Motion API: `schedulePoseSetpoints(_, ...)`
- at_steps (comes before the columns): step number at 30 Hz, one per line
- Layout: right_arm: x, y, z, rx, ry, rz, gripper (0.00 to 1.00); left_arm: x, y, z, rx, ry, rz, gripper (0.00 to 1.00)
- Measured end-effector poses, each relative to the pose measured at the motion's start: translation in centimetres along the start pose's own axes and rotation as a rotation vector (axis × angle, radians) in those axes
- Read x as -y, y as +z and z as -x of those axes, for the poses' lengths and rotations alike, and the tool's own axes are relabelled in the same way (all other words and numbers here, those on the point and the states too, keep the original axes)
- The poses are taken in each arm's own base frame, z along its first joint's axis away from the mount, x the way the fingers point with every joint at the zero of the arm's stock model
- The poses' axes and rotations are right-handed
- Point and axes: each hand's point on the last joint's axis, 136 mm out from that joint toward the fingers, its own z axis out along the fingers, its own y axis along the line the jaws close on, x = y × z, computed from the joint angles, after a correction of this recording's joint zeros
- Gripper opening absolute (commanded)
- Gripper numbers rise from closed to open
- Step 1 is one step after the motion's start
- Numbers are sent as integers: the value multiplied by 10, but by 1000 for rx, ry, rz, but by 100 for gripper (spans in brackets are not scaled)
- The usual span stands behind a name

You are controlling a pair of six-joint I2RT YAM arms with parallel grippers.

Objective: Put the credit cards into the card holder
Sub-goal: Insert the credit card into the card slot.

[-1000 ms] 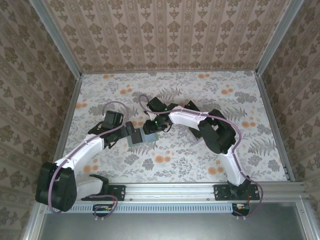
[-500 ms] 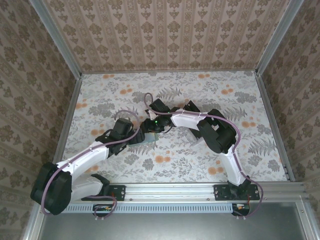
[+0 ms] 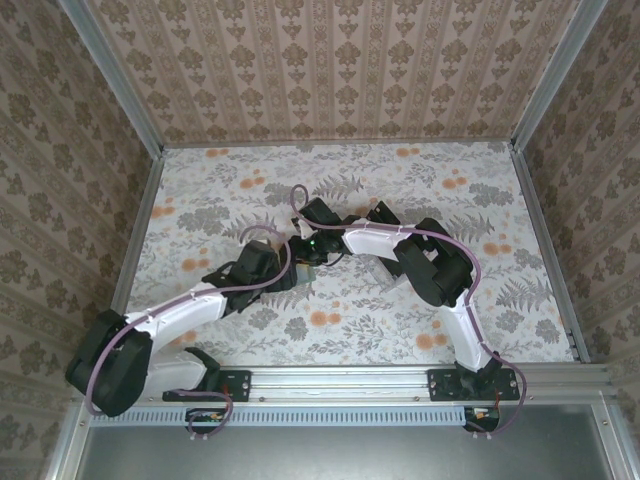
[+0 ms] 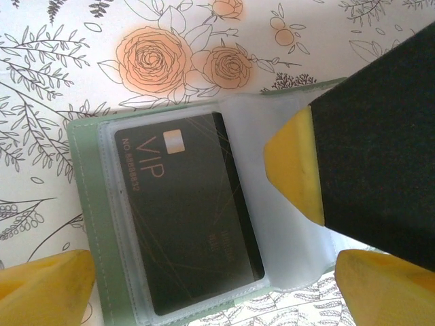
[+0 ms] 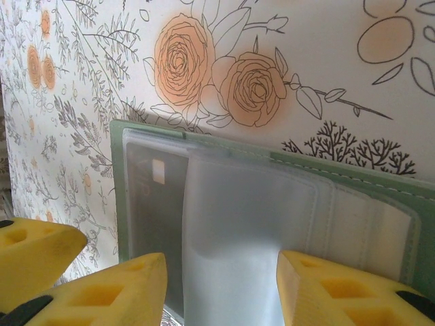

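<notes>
Where the two arms meet, slightly left of mid-table, we see the card holder lying open on the floral table, one credit card tucked inside under clear plastic. Our left gripper straddles it, fingers wide apart. Our right gripper stands parted about a raised sleeve, perhaps touching it.

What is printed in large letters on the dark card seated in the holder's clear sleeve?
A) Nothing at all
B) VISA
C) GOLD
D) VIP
D: in the left wrist view, the credit card lying inside the open card holder reads VIP near its small pale chip.
</notes>
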Motion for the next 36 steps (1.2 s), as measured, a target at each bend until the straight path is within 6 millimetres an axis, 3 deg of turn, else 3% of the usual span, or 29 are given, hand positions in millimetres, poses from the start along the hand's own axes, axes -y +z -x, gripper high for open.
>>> schedulePoseSetpoints(9, 0, 0, 0, -1, 0, 3, 49, -1, 2, -1, 9, 17, 29, 100)
schedulePoseSetpoints(20, 0, 0, 0, -2, 3, 6, 49, -8, 22, -15, -48, 36, 74, 100)
schedulePoseSetpoints(36, -1, 0, 1, 2, 15, 13, 49, -2, 28, -7, -30, 56, 71, 100)
